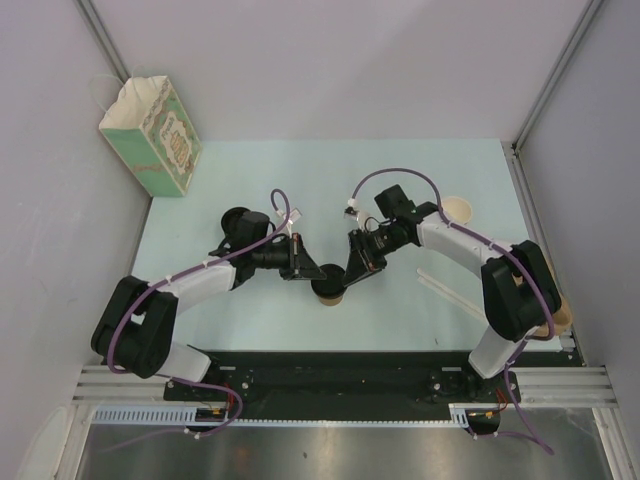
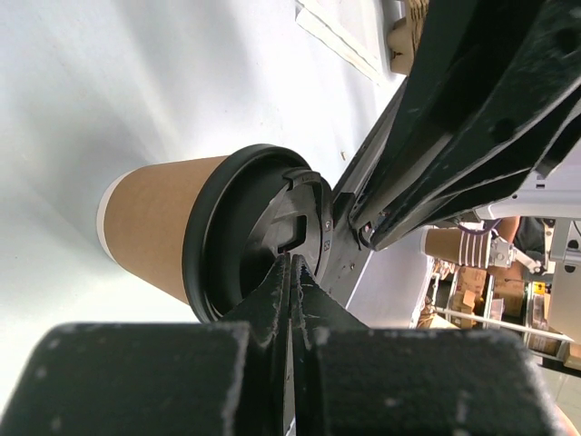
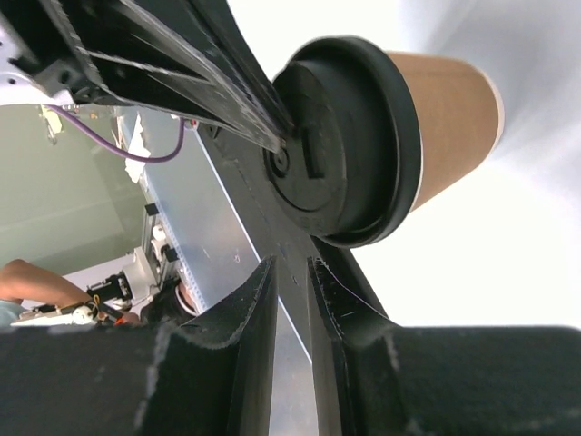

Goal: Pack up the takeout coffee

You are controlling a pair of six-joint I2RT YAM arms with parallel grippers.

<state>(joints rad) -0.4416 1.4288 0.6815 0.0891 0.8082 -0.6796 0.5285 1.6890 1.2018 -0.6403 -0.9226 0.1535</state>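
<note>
The takeout coffee (image 1: 328, 291), a tan paper cup (image 2: 150, 227) with a black lid (image 2: 236, 236), stands upright on the pale table just in front of centre. My left gripper (image 1: 315, 274) is shut and empty. In the left wrist view its fingertips (image 2: 292, 262) rest on the top of the lid. My right gripper (image 1: 348, 278) comes in from the right with its jaws almost shut, a narrow empty gap between them. In the right wrist view its tips (image 3: 290, 263) sit beside the lid (image 3: 354, 136), above the cup (image 3: 445, 118).
An open patterned green paper bag (image 1: 150, 135) stands at the far left corner. A lidless tan cup (image 1: 458, 209) stands at the right behind my right arm. A tan cup carrier is at the right edge. A black rail (image 1: 350, 375) runs along the near edge.
</note>
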